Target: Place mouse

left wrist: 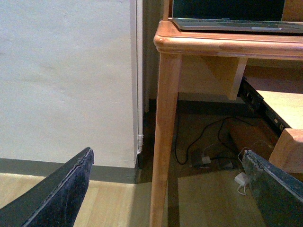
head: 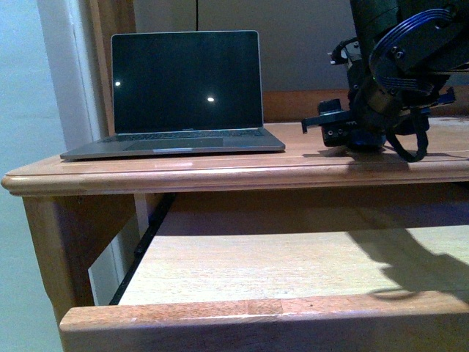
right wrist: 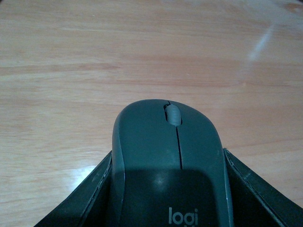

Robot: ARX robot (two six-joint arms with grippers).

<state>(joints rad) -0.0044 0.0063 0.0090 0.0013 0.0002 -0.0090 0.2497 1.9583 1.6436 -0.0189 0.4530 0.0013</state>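
The mouse point(right wrist: 156, 137) is dark grey with a scroll wheel and a "logi" mark. It fills the lower middle of the right wrist view, over bare light wood. My right gripper point(right wrist: 168, 153) is shut on it, one finger against each side. In the front view my right gripper point(head: 353, 138) is down at the wooden desk top point(head: 220, 172), to the right of the laptop; the mouse cannot be made out there. I cannot tell whether the mouse touches the wood. My left gripper point(left wrist: 168, 153) is open and empty, low beside the desk leg point(left wrist: 165, 118).
An open grey laptop point(head: 187, 81) with a dark screen stands on the left half of the desk. Below the top, a wooden pull-out shelf point(head: 278, 264) is drawn out. Cables and a white adapter point(left wrist: 242, 179) lie on the floor under the desk. A wall is on the left.
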